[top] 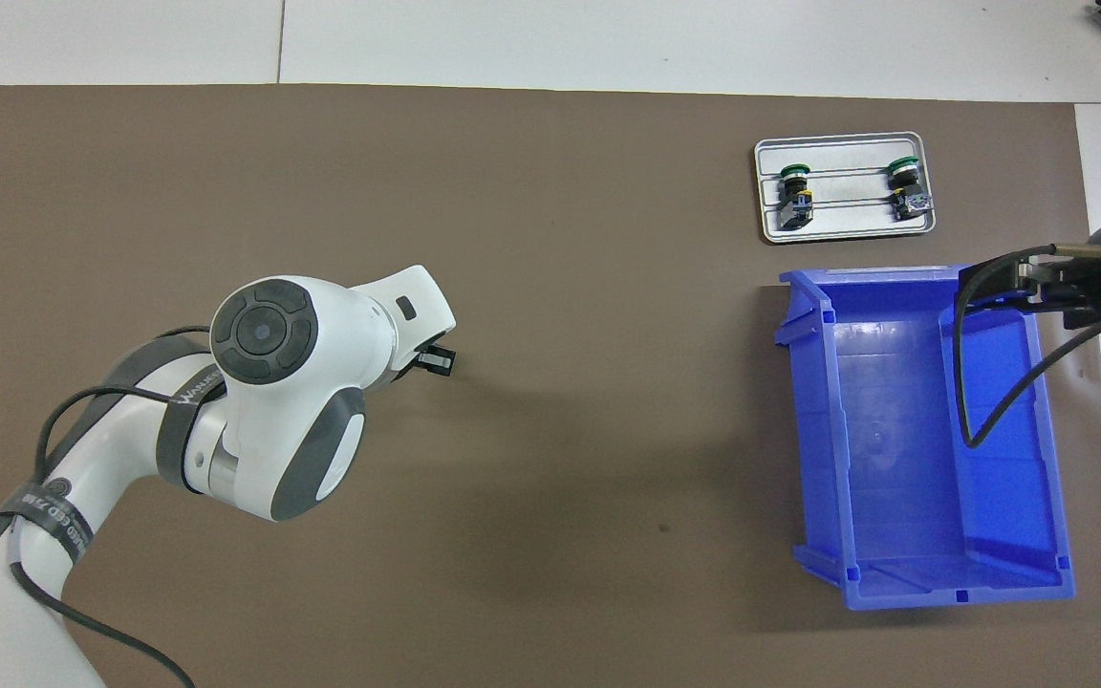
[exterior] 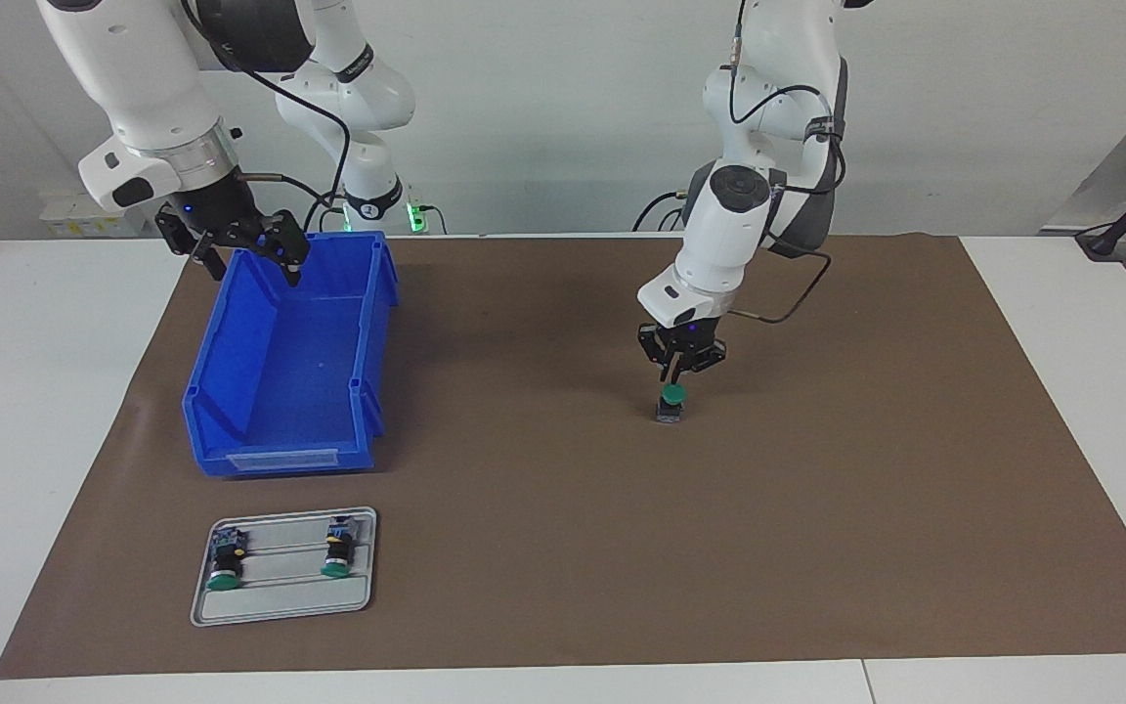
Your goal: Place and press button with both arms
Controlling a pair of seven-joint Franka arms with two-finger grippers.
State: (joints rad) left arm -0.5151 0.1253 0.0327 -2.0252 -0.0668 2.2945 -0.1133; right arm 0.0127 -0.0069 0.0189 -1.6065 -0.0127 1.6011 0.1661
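A button (exterior: 671, 402) stands upright on the brown mat toward the left arm's end, green cap on top. My left gripper (exterior: 677, 381) points straight down right over the cap; whether it touches or grips the cap I cannot tell. In the overhead view the left arm's wrist covers that button, and only a black bit of the left gripper (top: 436, 361) shows. My right gripper (exterior: 255, 259) hangs open and empty over the end of the blue bin (exterior: 280, 460) nearest the tray. The overhead view has the right gripper (top: 1000, 282) at the bin's (top: 813, 430) rim.
A grey tray (exterior: 280, 601) lies on the mat farther from the robots than the bin, with two more green-capped buttons (exterior: 224, 562) (exterior: 338, 552) on their sides. The overhead view shows the tray (top: 847, 225) too. White table borders the mat.
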